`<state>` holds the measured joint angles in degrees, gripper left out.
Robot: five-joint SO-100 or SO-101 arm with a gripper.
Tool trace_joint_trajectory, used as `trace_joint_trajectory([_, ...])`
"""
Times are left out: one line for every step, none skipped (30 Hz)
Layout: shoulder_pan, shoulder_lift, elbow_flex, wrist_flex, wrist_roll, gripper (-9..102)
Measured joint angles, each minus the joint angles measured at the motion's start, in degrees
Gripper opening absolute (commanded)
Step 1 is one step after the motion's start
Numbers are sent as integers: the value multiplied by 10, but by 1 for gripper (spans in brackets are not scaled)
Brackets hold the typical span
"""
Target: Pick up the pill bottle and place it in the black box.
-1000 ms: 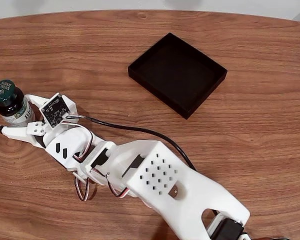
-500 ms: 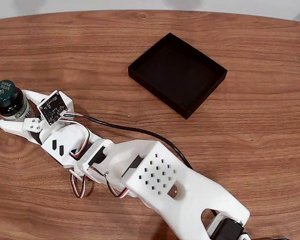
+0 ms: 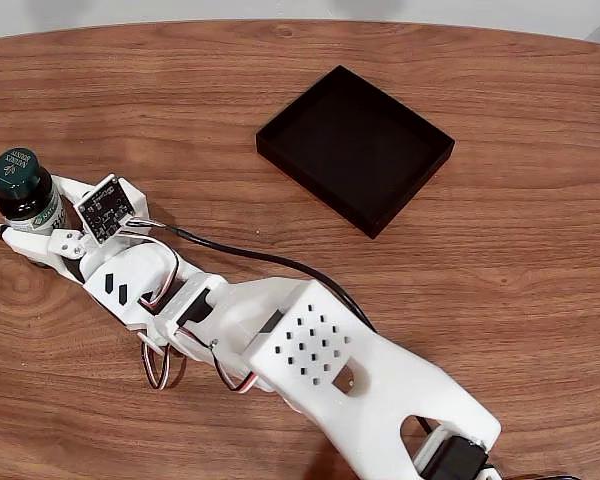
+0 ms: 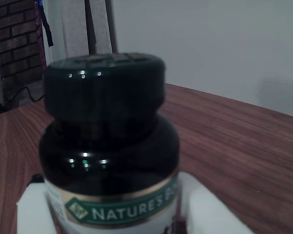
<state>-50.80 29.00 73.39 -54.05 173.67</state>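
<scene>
You are closing the white two-finger gripper (image 3: pixel 28 225) around the small dark brown pill bottle with the green screw cap (image 3: pixel 23 185) at the wooden table's left edge; it seems clamped, though contact is partly hidden. Lift straight, keeping it upright, before swinging toward the shallow matte black box (image 3: pixel 355 148).

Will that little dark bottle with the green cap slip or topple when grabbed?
The small dark brown pill bottle looks glossy, so probably slippery. Being round, it would likely roll if tipped. It seems rigid, unlikely to deform between the white gripper fingers.

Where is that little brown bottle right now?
In the fixed view, the small dark brown green-capped pill bottle stands at the table's far left, between the white end effector's fingers.
</scene>
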Motion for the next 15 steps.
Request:
trace_joint_trajectory([0,0,0,0,0,17])
trace_joint_trajectory([0,0,0,0,0,17])
trace_joint_trajectory([0,0,0,0,0,16])
trace_joint_trajectory([0,0,0,0,0,16])
trace_joint_trajectory([0,0,0,0,0,15])
trace_joint_trajectory([0,0,0,0,0,15])
trace_joint_trajectory([0,0,0,0,0,14])
trace_joint_trajectory([0,0,0,0,0,14])
trace_joint_trajectory([0,0,0,0,0,14])
trace_joint_trajectory([0,0,0,0,0,14])
trace_joint_trajectory([0,0,0,0,0,14])
trace_joint_trajectory([0,0,1,0,0,14])
trace_joint_trajectory([0,0,5,0,0,13])
trace_joint_trajectory([0,0,9,0,2,13])
trace_joint_trajectory([0,1,15,-1,2,13])
